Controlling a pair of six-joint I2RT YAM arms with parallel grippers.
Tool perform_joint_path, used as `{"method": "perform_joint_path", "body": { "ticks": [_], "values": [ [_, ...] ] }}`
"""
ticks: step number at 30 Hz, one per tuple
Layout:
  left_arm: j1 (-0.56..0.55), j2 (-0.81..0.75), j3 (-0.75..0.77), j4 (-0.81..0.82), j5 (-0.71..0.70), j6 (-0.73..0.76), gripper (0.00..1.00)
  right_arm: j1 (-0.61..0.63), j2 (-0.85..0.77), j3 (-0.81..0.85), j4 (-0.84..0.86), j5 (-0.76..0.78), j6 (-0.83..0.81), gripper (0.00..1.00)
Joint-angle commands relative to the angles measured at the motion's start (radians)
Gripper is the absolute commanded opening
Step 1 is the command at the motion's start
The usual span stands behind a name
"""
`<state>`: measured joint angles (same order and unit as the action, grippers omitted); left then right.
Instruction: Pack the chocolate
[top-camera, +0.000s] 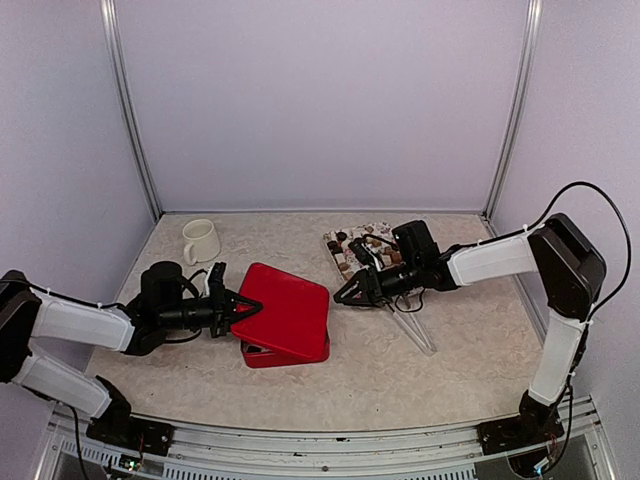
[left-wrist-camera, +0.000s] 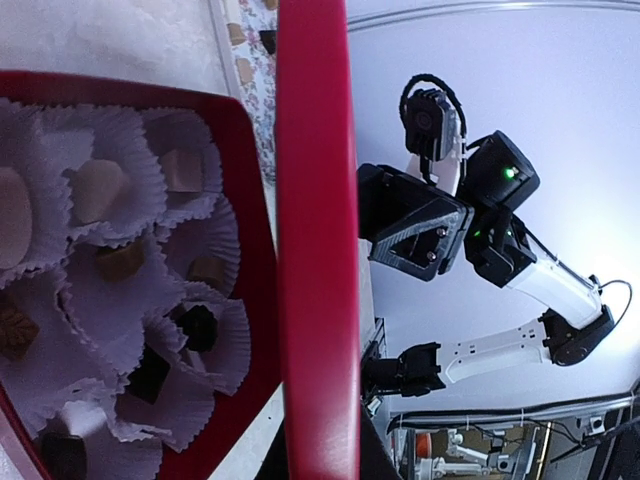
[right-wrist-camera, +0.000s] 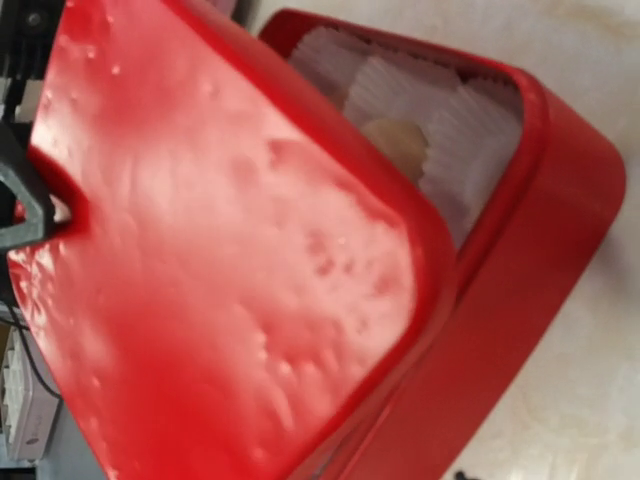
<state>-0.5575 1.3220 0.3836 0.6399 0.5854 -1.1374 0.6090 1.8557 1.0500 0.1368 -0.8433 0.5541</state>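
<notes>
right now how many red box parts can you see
2. The base sits on the table, centre-front; the lid lies tilted over it, its left edge in the left gripper's jaws. No others show.

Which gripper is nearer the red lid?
Left. The left gripper is clamped on the red lid at its left edge; the right gripper sits just off its right edge, contact unclear.
</notes>
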Motion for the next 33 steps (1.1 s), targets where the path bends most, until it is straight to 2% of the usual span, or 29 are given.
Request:
{"method": "perform_joint_path", "body": {
  "ticks": [1, 7, 11, 16, 19, 23, 27, 28, 29, 30, 33],
  "values": [
    [-0.022, 0.007, -0.021, 0.122, -0.095, -0.046, 0.09, 0.024, 0.041, 0.063, -0.044, 0.043, -0.021, 0.54],
    [-0.037, 0.025, -0.029, 0.107, -0.182, -0.044, 0.12, 0.061, 0.08, 0.123, -0.113, 0.097, -0.059, 0.52],
    [-0.042, 0.062, -0.045, 0.156, -0.199, -0.073, 0.15, 0.088, 0.102, 0.158, -0.168, 0.158, -0.086, 0.56],
    [-0.054, 0.076, -0.047, 0.145, -0.217, -0.076, 0.28, 0.111, 0.128, 0.209, -0.235, 0.228, -0.158, 0.55],
    [-0.06, 0.033, -0.043, 0.055, -0.244, -0.054, 0.35, 0.112, 0.127, 0.214, -0.245, 0.236, -0.167, 0.55],
    [-0.083, -0.046, 0.005, -0.152, -0.316, 0.02, 0.52, 0.112, 0.126, 0.216, -0.247, 0.235, -0.169, 0.55],
    [-0.098, -0.074, 0.086, -0.366, -0.366, 0.086, 0.59, 0.112, 0.126, 0.219, -0.239, 0.23, -0.168, 0.55],
    [-0.103, -0.074, 0.111, -0.41, -0.375, 0.101, 0.64, 0.112, 0.128, 0.219, -0.239, 0.227, -0.167, 0.55],
    [-0.109, -0.069, 0.129, -0.451, -0.382, 0.114, 0.73, 0.112, 0.128, 0.221, -0.239, 0.225, -0.167, 0.55],
    [-0.115, -0.063, 0.147, -0.485, -0.382, 0.125, 0.76, 0.112, 0.129, 0.222, -0.238, 0.225, -0.167, 0.55],
    [-0.116, -0.039, 0.173, -0.548, -0.388, 0.136, 0.74, 0.112, 0.126, 0.224, -0.236, 0.224, -0.169, 0.55]
  ]
}}
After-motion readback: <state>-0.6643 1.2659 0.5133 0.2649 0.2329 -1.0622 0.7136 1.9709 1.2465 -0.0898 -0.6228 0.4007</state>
